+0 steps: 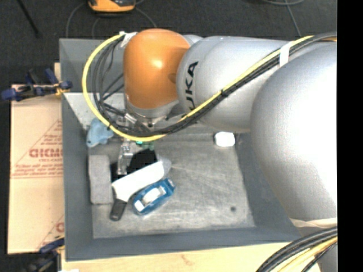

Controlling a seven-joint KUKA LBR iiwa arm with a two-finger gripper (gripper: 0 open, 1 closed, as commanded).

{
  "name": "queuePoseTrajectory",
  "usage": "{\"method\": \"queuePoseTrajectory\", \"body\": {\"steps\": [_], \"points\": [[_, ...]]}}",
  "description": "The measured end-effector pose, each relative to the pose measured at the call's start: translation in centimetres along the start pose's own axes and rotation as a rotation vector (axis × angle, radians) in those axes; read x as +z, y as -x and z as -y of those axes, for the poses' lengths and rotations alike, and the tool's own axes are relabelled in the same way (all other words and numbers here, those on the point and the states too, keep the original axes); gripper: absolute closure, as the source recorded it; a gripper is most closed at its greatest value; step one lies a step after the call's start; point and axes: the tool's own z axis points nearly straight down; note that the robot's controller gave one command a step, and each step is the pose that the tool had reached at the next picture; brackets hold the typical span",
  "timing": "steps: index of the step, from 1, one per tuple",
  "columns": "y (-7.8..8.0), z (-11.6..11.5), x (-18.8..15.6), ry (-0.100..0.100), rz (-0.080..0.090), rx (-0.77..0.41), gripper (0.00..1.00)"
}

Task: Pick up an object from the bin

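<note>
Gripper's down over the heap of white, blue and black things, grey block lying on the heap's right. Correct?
Not quite. The camera view shows the grey block lying on the heap's left, not its right. The rest holds: the gripper is down over that heap of white, blue and black things.
</note>
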Motion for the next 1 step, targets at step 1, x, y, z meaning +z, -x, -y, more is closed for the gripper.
{"method": "queuePoseTrajectory", "body": {"steps": [1], "points": [[0.2,0.09,-0.53,0.002,0.008,0.004,0.0]]}}
